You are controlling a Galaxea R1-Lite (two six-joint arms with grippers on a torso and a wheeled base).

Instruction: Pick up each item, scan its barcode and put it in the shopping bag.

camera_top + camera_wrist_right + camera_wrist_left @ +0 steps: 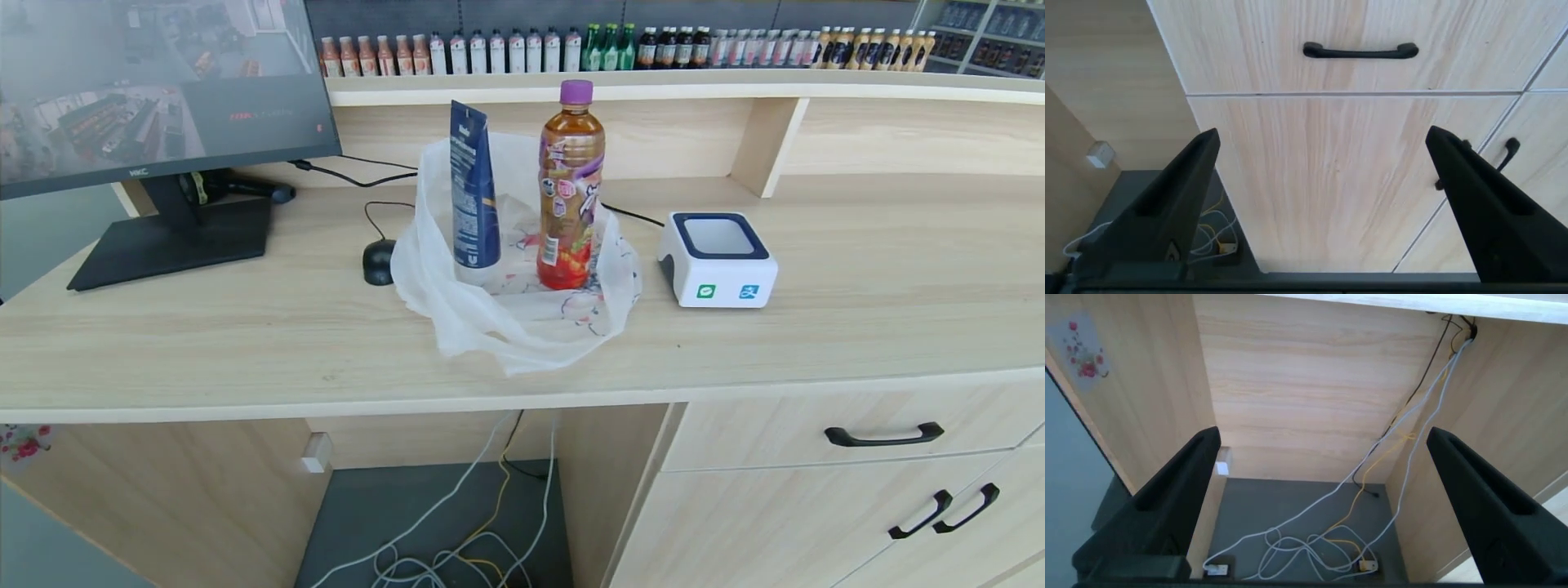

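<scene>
Bagging seems done: dark blue plastic tube (473, 196) and purple-capped orange drink bottle (570, 188) stand upright inside the white plastic shopping bag (522, 327), beside the white box scanner (717, 260). Left gripper (1323, 434) and right gripper (1323, 135) hang below the counter, spread wide, holding nothing.

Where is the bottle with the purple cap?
In the head view, the bottle stands upright in the white shopping bag on the counter, just right of the blue tube and left of the white scanner.
</scene>
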